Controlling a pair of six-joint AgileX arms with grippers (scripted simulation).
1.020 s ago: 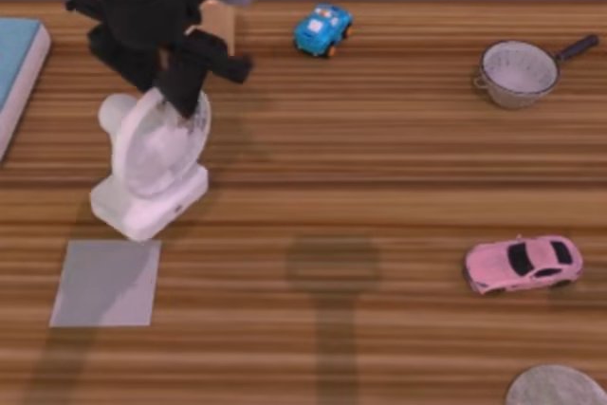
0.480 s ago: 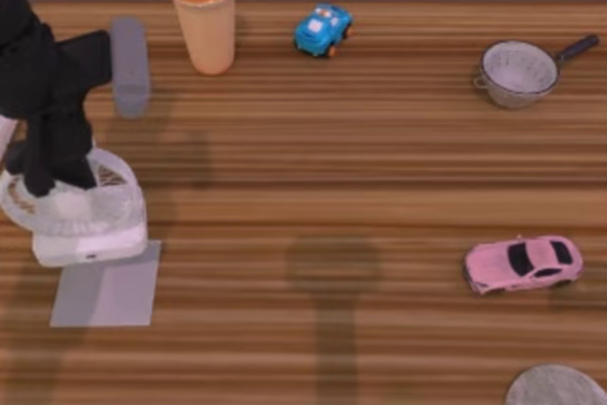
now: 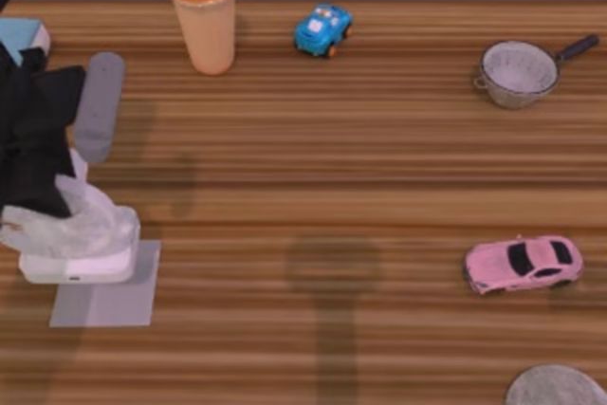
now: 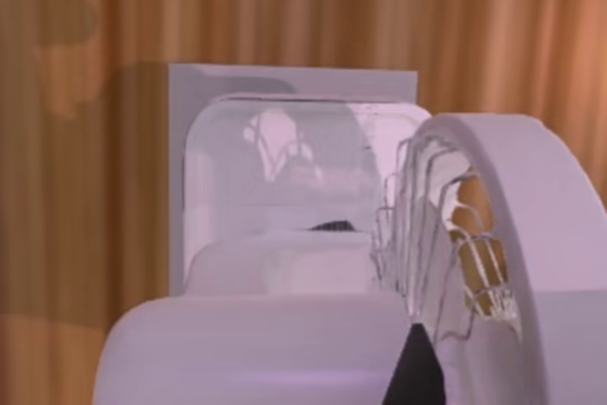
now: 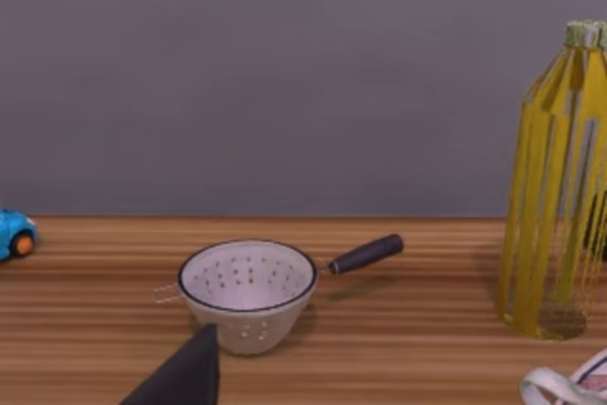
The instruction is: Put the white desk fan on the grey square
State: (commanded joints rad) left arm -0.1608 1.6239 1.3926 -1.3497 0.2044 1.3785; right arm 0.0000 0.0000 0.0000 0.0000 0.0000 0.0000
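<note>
The white desk fan [image 3: 74,234] is at the table's left edge, its head tipped over its square base [image 3: 81,265]. My left gripper [image 3: 40,198] is shut on the fan's grille head from above. The base overlaps the far left part of the grey square [image 3: 112,299], but I cannot tell whether it touches. In the left wrist view the fan's head [image 4: 517,225] and motor housing [image 4: 256,348] fill the frame, with the grey square [image 4: 285,81] showing beyond the base. My right gripper [image 5: 190,377] is outside the top view and appears only as a dark tip.
An orange cup with a straw [image 3: 202,16] and a blue toy car [image 3: 322,29] stand at the back. A colander [image 3: 517,73] is back right, a pink toy car [image 3: 524,264] right, a grey round disc [image 3: 558,388] front right. A yellow ribbed bottle [image 5: 560,187] stands near the colander [image 5: 248,291].
My left arm has carried the fan left and toward the front, from behind the square to over its far left part. The orange cup is now uncovered.
</note>
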